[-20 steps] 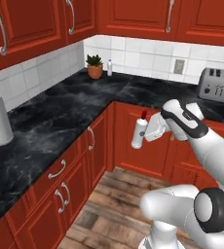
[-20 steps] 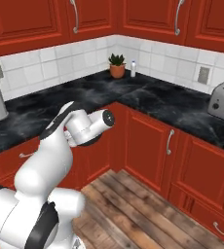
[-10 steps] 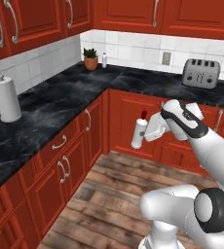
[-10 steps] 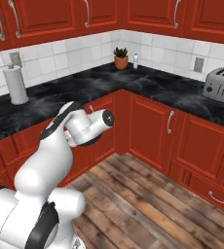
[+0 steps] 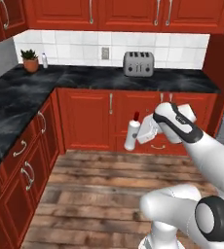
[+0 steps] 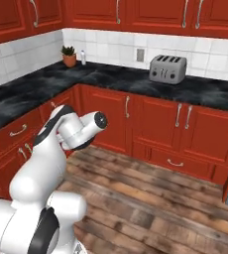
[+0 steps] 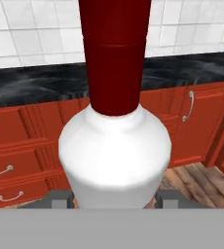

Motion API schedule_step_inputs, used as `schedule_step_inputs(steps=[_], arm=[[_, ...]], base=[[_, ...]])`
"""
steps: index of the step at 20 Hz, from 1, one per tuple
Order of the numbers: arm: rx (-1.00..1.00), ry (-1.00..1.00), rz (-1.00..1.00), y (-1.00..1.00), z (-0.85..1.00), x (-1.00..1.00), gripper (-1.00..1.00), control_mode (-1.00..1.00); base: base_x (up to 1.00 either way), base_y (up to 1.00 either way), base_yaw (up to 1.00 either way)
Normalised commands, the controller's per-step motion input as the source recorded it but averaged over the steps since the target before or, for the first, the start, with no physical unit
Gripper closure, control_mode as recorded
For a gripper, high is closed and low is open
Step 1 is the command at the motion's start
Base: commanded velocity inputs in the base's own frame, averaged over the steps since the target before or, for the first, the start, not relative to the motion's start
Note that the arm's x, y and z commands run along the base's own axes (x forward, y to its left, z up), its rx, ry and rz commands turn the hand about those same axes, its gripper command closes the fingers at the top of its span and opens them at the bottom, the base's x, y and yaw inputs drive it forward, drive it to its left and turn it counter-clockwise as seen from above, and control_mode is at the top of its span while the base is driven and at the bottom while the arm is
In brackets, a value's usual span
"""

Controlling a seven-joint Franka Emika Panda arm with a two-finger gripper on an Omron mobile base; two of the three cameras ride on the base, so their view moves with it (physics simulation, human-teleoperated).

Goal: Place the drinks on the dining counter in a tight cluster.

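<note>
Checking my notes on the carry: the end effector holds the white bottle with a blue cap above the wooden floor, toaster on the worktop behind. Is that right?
Not quite: the cap is red, as the hand view shows. The end effector does hold the white bottle above the wooden floor, toaster on the worktop behind.

**A Red Kitchen With a Toaster**

A black worktop (image 5: 16, 92) runs along two walls and turns at the corner. White tiles (image 5: 75, 48) cover the wall behind it. A grey toaster (image 5: 138, 63) sits on the worktop, just to the right of a wall socket (image 5: 105, 52). Far in the corner stands a little green plant (image 5: 30, 60) in an orange pot, with a small bottle (image 5: 44, 60) right beside it. Red cupboards (image 5: 89, 116) with silver handles are above and below. The floor (image 5: 94, 194) is brown wood planks.
</note>
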Motion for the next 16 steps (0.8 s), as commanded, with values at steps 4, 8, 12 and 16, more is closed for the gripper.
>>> schedule_step_inputs(steps=[4,8,12,16], arm=[[0.00,0.00,0.00,0.00,0.00,0.00,1.00,1.00],[0.00,0.00,0.00,0.00,0.00,0.00,1.00,1.00],[0.00,0.00,0.00,0.00,0.00,0.00,1.00,1.00],[0.00,0.00,0.00,0.00,0.00,0.00,1.00,1.00]], base=[[-0.54,0.15,-0.57],[-0.54,0.14,-0.53],[-0.53,0.11,-0.53],[-0.48,0.09,-0.56]])
